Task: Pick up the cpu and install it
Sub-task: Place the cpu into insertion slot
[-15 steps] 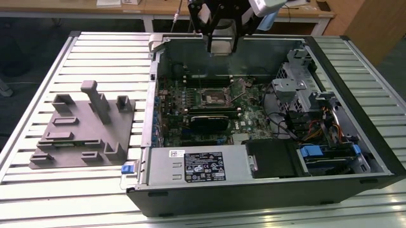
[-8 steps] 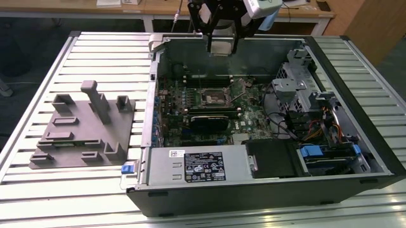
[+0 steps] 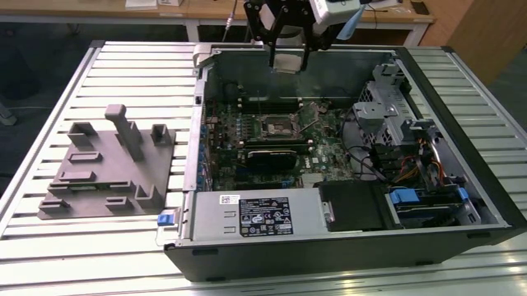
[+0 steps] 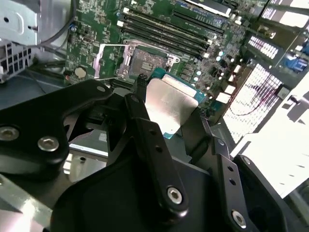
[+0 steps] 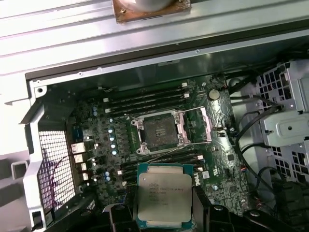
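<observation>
A big table (image 3: pixel 123 74) made of long pale metal strips spreads out under the gripper (image 3: pixel 290 61) and off to both sides of it. In the first wrist view the strips (image 5: pixel 72 29) shine bright with light. Behind the gripper, past the far edge of the table, stands a wooden desk (image 3: pixel 206 13) with white legs (image 3: pixel 192 29), and further to the exterior view's right of the gripper there is a tall brown wooden board (image 3: pixel 485 31). Well away from the gripper, at the exterior view's left, the floor (image 3: pixel 58 55) is dark grey.
</observation>
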{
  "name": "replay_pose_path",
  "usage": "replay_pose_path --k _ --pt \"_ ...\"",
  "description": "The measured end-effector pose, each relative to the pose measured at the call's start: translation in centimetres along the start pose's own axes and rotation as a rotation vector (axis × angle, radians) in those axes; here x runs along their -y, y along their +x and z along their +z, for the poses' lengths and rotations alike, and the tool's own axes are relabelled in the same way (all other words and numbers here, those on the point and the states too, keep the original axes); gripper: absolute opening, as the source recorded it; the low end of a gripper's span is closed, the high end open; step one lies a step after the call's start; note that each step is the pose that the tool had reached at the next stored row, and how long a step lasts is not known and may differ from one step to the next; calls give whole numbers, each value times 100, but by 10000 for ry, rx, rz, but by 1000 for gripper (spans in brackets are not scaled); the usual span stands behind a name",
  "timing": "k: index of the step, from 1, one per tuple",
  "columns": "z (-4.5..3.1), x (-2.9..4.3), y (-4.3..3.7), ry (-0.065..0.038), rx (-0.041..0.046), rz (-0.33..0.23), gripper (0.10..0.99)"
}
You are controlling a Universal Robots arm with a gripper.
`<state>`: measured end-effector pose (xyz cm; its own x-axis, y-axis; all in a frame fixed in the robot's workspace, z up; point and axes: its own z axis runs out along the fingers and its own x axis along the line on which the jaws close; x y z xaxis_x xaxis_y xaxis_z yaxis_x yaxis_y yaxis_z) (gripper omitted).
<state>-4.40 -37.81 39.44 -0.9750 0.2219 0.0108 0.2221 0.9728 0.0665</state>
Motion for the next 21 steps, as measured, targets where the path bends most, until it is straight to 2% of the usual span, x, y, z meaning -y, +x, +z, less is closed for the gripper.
replay_pose_path --k 21 --pt "26 -11 3 -20 126 1898 541"
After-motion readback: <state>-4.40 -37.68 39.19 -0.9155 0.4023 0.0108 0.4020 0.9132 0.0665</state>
